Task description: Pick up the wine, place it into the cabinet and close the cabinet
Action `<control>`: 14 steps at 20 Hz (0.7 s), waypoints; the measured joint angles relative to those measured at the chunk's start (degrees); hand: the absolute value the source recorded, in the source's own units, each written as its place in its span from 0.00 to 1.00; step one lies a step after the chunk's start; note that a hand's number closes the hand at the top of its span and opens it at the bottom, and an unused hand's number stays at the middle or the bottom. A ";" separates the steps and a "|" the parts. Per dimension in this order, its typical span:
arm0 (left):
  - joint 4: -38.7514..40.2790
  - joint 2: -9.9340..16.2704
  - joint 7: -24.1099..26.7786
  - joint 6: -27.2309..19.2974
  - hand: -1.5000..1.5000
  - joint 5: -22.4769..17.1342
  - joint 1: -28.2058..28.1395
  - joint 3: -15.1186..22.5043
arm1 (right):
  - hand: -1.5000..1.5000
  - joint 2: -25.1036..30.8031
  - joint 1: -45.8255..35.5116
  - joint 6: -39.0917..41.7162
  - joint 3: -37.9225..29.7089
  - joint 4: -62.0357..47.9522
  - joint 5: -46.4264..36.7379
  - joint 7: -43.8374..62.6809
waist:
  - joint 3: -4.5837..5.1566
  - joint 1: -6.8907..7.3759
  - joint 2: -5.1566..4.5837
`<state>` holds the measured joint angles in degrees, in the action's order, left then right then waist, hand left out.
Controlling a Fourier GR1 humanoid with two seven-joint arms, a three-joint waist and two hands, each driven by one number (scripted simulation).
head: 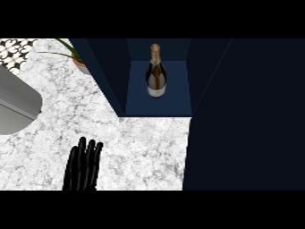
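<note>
Left hand [83, 165] rested open over the marble counter [141, 147] near the lower edge, fingers straight and holding nothing; the right hand was out of view. The wine [156, 74] already stood upright inside the open cabinet [158, 105], on its blue floor. Being glass, it was likely heavy, slick and breakable, best held round the broad body, not the thin neck. A potted plant [75, 56] stood just beside the cabinet, a grey appliance [6, 100] to the left.

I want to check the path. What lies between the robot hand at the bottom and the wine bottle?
In the head view, only bare marble counter separates the left robot hand from the cabinet holding the wine bottle.
</note>
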<state>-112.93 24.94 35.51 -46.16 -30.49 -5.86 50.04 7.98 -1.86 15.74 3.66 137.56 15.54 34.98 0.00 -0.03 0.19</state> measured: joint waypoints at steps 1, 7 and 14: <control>-0.79 1.02 0.43 0.92 0.00 -0.10 -1.21 -0.10 | 1.00 -0.34 0.34 0.30 0.91 -0.03 0.04 -0.23 | 0.00 0.04 0.00; -4.66 6.32 1.02 5.40 0.00 -2.90 -5.20 -5.23 | 1.00 -2.62 4.21 0.14 6.29 0.03 0.95 2.34 | 0.03 -0.05 0.04; -8.76 11.21 2.33 9.98 0.00 -6.89 -10.45 -12.61 | 1.00 -4.80 7.24 -0.59 14.26 0.27 1.66 5.01 | 0.00 0.10 0.08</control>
<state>-121.70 36.15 37.85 -36.18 -37.37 -16.31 37.43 3.18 5.39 15.15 17.92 137.83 17.20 39.99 -0.01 0.08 0.27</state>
